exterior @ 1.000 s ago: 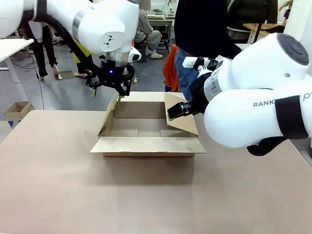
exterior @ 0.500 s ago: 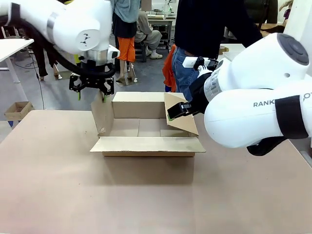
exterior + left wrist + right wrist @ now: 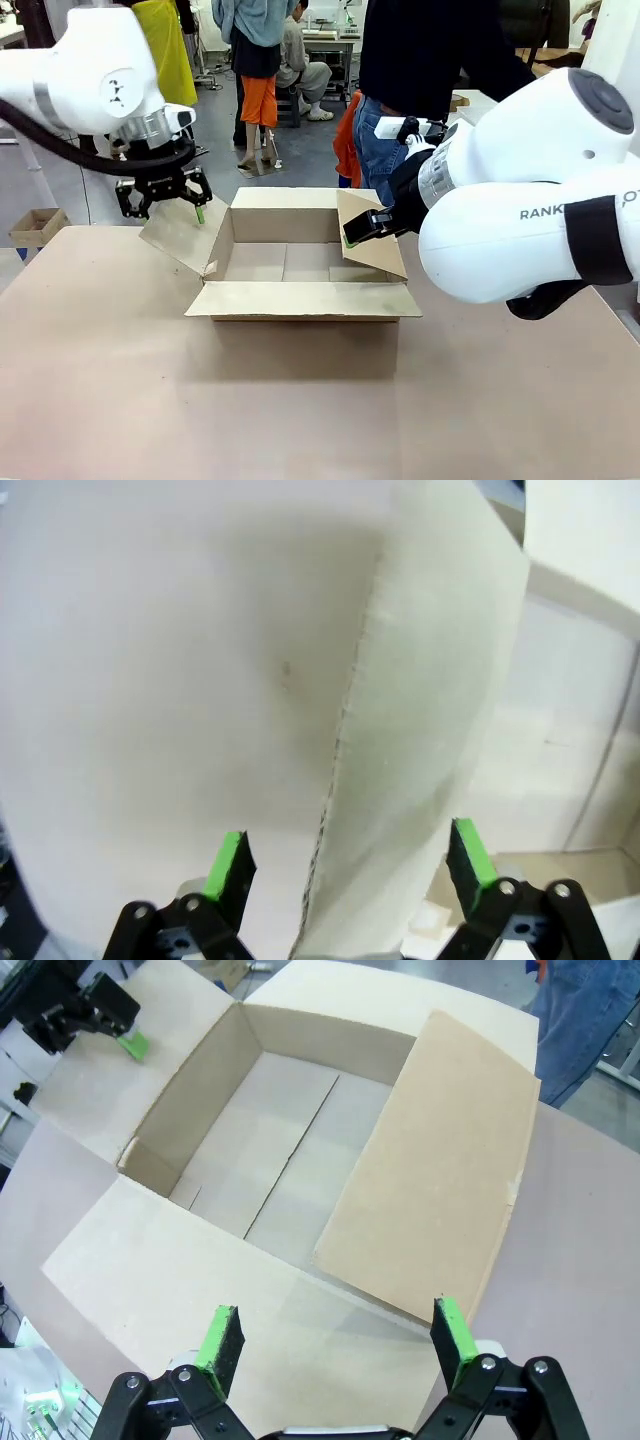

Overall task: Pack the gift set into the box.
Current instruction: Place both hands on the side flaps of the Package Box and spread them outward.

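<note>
The front camera is sitting on the robot's side between the arms, looking across the surface [image 3: 120, 400] toward the person [image 3: 420, 60] at the far side and taking in the whole box [image 3: 300, 298]. The left wrist camera is looking along the left end effector [image 3: 350, 845], very close to a cardboard flap [image 3: 430, 700]. The right wrist camera is looking down past the right end effector [image 3: 335, 1325] from farther off, sharing the box's open inside with the front view.

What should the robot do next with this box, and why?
Probably the right gripper should push the right flap outward: it leans in over the opening of the empty box, while the left flap slants outward at the left gripper. That would clear the way in.
</note>
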